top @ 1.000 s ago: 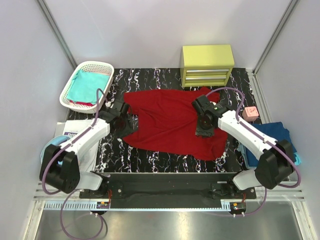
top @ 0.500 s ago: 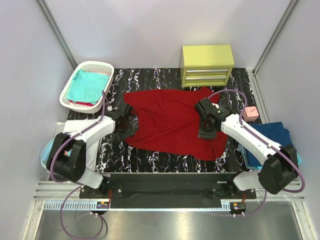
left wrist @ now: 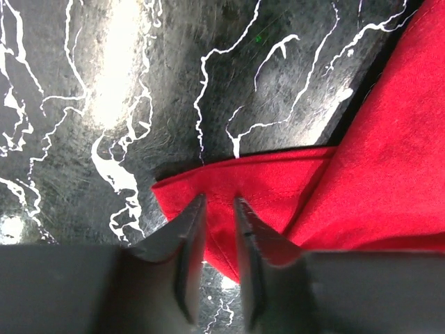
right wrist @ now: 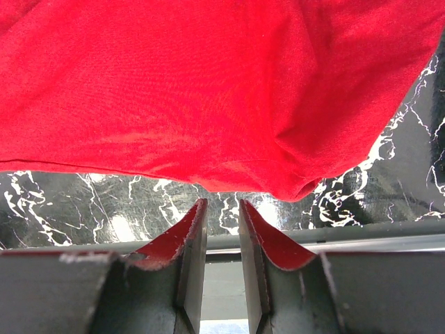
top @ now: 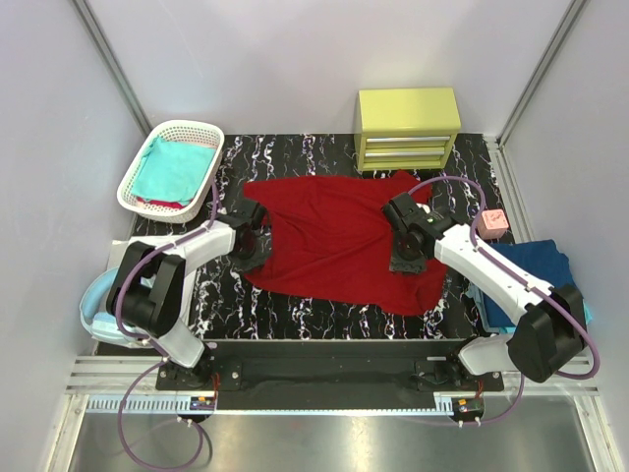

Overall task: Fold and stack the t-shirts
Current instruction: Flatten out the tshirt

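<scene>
The left fingers point(top: 254, 252) stand narrow, astride a sleeve corner of the red shirt point(top: 334, 246). Cloth shows in the gap, but whether they pinch it cannot be told. The right fingers point(top: 405, 262) are equally narrow, with their tips at the shirt's front edge, on its 5 o'clock side. Whether they grip there cannot be told either. The red shirt lies spread and rumpled in the middle of the surface point(top: 295, 317), which is black marble with white veins. A basket point(top: 187, 126) at 10 o'clock holds a teal shirt point(top: 177, 169). A yellow cabinet point(top: 408, 126) stands at 1 o'clock and a pink block point(top: 493, 223) at 3 o'clock. A navy shirt point(top: 536, 264) lies just in front of the block, at 4 o'clock.
</scene>
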Available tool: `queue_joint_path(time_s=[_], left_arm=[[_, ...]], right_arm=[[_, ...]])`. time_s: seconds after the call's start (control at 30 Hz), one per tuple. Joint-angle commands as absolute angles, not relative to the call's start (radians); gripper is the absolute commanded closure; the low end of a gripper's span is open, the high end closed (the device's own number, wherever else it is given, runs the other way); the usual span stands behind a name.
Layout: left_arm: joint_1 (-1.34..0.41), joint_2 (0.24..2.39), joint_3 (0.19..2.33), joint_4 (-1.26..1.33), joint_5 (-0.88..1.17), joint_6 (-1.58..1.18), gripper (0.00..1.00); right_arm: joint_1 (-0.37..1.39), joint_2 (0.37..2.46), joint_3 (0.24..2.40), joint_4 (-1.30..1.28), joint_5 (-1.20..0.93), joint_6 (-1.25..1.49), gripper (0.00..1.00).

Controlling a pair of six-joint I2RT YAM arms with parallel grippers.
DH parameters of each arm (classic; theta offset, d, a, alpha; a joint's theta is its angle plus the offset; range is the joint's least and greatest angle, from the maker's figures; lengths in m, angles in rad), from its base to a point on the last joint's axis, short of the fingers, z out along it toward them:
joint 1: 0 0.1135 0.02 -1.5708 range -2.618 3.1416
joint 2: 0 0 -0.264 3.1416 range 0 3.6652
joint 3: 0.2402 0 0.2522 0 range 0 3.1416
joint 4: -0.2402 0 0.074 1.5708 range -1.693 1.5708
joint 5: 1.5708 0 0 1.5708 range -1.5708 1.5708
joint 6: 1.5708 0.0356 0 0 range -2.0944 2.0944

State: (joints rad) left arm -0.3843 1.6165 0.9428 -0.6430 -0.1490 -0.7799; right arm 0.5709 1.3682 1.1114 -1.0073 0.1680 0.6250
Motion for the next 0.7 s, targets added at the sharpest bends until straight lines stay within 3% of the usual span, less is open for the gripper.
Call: queue_joint_path(time_s=[0.0,0.2,0.27,0.3,0.43,0.57,0.67], left_arm=[[-0.377,1.624,0.977,-0.614,-0.146,-0.772,0.8],[-0.377,1.634,0.959,-0.614,-0.144,-0.765,0.81],[-0.377,1.631,0.944,-0.612,-0.133,-0.768,0.69],[-0.377,1.625,0.937,-0.612,-0.135,-0.772,0.58],[-0.377,1.598,0.916,-0.609,-0.146,-0.772,0.44],[-0.377,1.626,0.907,-0.601,-0.134,-0.767,0.46],[-0.377,1.64,0.893,-0.585,-0.114,-0.773,0.59]], right_arm=[[0.58,1.35,1.112,-0.994,0.201,0.612,0.68],[0.58,1.358,1.114,-0.989,0.206,0.618,0.68],[0.58,1.359,1.112,-0.989,0.207,0.618,0.68],[0.58,1.358,1.111,-0.988,0.207,0.618,0.68],[0.581,1.361,1.098,-0.98,0.203,0.623,0.68],[0.581,1.368,1.097,-0.977,0.198,0.624,0.68],[0.58,1.373,1.108,-0.977,0.199,0.623,0.68]])
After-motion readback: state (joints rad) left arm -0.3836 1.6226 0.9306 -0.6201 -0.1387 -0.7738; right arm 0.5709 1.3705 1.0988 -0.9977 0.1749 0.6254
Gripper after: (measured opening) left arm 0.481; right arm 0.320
